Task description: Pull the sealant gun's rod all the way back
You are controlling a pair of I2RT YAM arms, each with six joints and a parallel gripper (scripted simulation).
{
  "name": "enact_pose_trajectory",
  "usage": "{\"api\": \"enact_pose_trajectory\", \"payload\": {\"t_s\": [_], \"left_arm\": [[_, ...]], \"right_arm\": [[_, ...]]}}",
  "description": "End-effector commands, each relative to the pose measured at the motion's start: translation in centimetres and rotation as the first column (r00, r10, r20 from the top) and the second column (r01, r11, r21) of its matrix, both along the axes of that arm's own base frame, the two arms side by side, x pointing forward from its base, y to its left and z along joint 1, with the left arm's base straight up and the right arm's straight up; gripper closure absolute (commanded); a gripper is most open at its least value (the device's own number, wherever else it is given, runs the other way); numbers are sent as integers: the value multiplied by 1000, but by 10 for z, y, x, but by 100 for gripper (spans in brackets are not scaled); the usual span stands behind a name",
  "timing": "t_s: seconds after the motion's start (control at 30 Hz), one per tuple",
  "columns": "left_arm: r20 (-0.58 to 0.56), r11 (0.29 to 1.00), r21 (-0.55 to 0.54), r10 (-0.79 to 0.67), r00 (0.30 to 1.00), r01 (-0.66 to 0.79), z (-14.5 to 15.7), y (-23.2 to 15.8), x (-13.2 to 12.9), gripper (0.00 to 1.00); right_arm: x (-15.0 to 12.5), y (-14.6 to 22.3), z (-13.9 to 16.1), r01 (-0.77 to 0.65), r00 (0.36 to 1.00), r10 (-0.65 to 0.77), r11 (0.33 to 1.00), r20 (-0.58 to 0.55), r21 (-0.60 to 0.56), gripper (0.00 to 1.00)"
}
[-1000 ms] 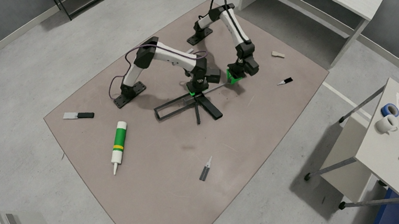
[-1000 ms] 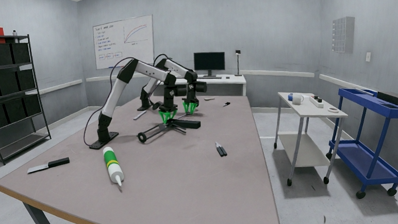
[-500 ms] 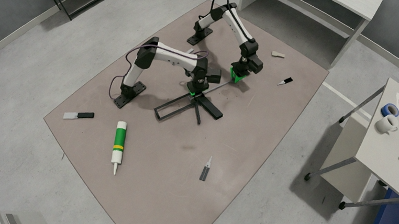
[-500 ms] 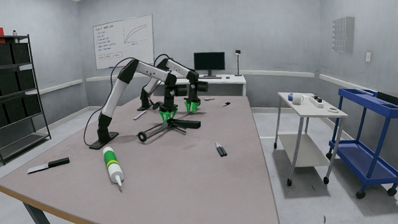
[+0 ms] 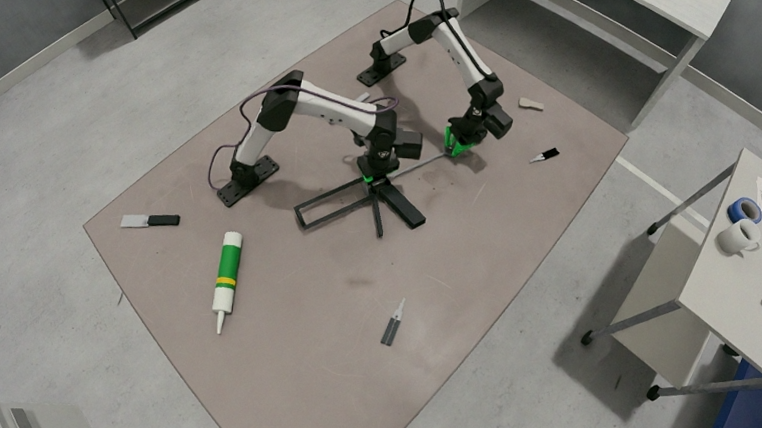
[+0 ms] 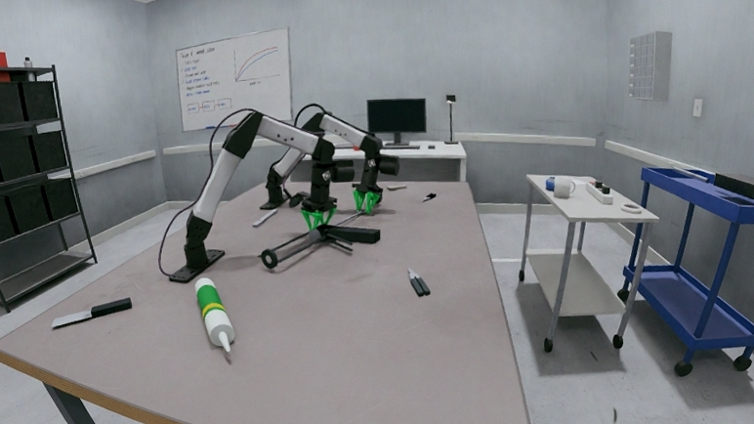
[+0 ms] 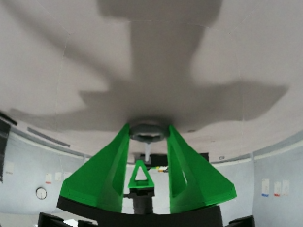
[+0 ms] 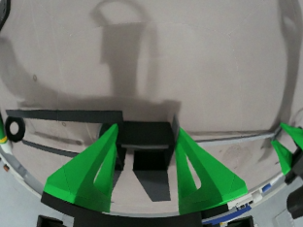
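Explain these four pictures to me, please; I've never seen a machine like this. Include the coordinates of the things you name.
Two robot arms share a table [image 5: 307,354] [image 6: 319,378] [image 7: 218,48] [image 8: 218,73], seen from above, from the room, and from each wrist.

The left gripper [image 5: 449,154] [image 6: 363,213] [image 7: 149,129] [image 8: 275,131] pinches the ring [image 7: 134,132] ending the sealant gun's rod. The right gripper [image 5: 368,179] [image 6: 316,226] [image 7: 139,160] [image 8: 147,130] appears clamped on the sealant gun [image 5: 403,204] [image 6: 353,234] [image 8: 146,133], around its handle and thumb plate.

Also lying there: a green-and-white tube [image 5: 228,262] [image 6: 211,307] [image 8: 2,133], a black-handled scraper [image 5: 161,220] [image 6: 110,307] and small dark-handled pliers [image 5: 389,329] [image 6: 418,285].
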State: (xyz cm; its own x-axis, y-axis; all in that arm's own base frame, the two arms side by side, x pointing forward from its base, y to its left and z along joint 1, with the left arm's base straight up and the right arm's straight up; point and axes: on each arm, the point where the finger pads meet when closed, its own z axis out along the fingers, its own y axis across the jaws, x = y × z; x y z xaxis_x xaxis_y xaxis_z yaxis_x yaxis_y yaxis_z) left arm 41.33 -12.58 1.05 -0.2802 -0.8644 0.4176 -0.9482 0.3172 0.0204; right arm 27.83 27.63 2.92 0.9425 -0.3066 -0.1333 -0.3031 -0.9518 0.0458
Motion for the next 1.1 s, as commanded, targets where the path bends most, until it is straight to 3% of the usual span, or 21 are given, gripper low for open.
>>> {"api": "enact_pose_trajectory", "payload": {"t_s": [0.0, 0.3, 0.37, 0.83, 0.9, 0.93, 1.03, 1.07], "left_arm": [[57, 997, 80, -2, 998, -3, 9, 37, 17, 69], [52, 998, 63, 1, 999, -4, 8, 27, 14, 69], [44, 999, 34, 2, 999, -3, 10, 16, 10, 69], [26, 1000, -6, 2, 1000, -2, 10, 2, 5, 69], [27, 1000, 0, 2, 1000, -2, 9, 3, 5, 46], [55, 1000, -3, 0, 998, 0, 25, 5, 7, 35], [86, 1000, -3, 1, 996, -1, 47, 13, 11, 34], [51, 1000, 4, 1, 999, -1, 34, 15, 10, 34]], "right_arm": [[-20, -39, -4, -3, 998, -7, 988, -68, -154, 48], [-19, -39, -9, -3, 997, -10, 987, -76, -159, 48], [-11, -22, -3, 2, 1000, -4, 997, -31, -76, 48], [-4, -6, -8, -11, 999, 8, 998, -40, -68, 48], [-4, -6, -8, -11, 999, 8, 998, -40, -68, 48], [-2, -3, -2, -9, 1000, 8, 999, -21, -45, 48], [4, 3, 5, 2, 1000, -2, 1000, 3, 8, 48], [4, 3, 4, 2, 1000, -2, 1000, 2, 3, 48]]}}
